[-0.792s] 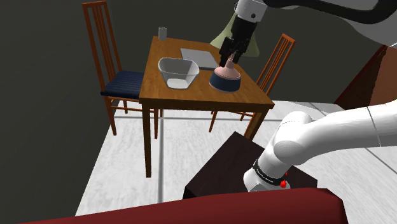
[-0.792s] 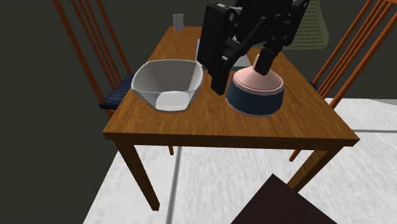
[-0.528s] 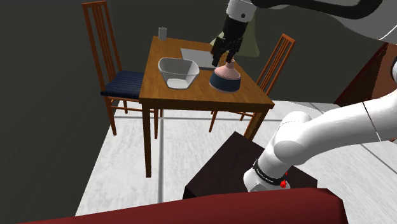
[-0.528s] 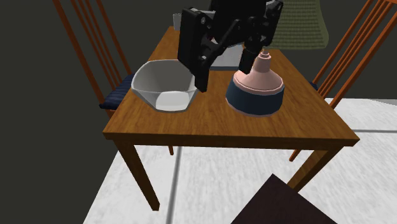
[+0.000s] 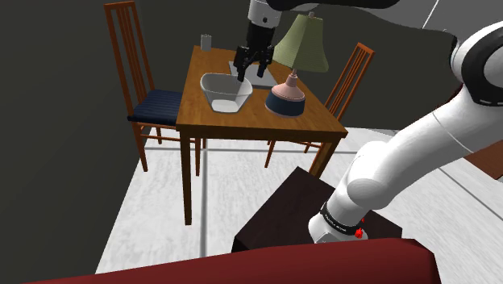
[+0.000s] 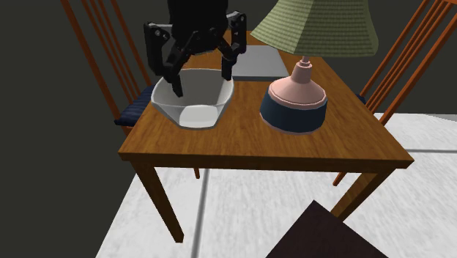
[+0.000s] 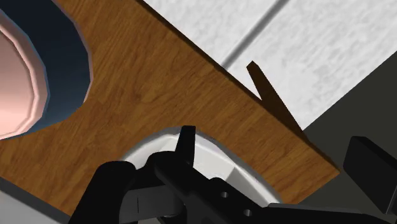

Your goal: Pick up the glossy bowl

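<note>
- You find the bowl [image 6: 192,110] on the table [image 6: 256,146], just beside the lamp [image 6: 295,102], not yet lifted.
- Your gripper [image 6: 203,67] hangs over the bowl, fingers spread, holding nothing.
- I judge you must lower, pinch the rim and lift.

The glossy white robot arm [image 5: 403,153] is built of rounded, tubular segments. A dark joint ring [image 5: 334,219] near its base carries small red marks [image 5: 359,234], possibly indicator lights. The wrist ends in an all-black two-finger gripper [image 6: 203,82] with an angular, blocky body and slender fingers [image 6: 176,80].
</note>
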Robot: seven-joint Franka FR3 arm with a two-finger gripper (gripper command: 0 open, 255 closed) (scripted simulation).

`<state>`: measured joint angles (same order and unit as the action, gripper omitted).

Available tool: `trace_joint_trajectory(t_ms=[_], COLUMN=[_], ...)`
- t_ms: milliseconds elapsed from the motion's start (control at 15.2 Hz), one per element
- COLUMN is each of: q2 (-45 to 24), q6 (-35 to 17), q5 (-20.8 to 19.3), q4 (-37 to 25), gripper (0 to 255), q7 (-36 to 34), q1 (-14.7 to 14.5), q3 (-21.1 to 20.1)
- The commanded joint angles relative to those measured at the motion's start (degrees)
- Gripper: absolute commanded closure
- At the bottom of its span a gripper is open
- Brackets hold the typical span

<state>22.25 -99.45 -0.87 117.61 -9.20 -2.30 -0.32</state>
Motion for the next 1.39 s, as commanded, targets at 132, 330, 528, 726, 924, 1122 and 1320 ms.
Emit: trace_joint_trajectory(t_ms=[132,330,528,726,924,1122,1320], q2=[-9.1,-16.2,-23.5,-31.2,-31.7,-31.7,-31.7], q6=[-1.4,-1.5,-1.0,0.4,-1.1,-3.4,-5.4], q5=[-0.1,-0.4,-0.8,-1.3,-1.3,-1.3,-1.3], q4=[-6.7,-13.0,-20.1,-28.4,-27.5,-25.1,-23.1], gripper=[0,0,0,0,0,0,0], q7=[-1.8,-3.0,-4.2,-5.3,-5.4,-5.5,-5.5], q1=[-0.3,-0.6,-0.9,-1.3,-1.4,-1.4,-1.4], q3=[-1.0,-1.5,-2.0,-2.3,-2.3,-2.3,-2.2])
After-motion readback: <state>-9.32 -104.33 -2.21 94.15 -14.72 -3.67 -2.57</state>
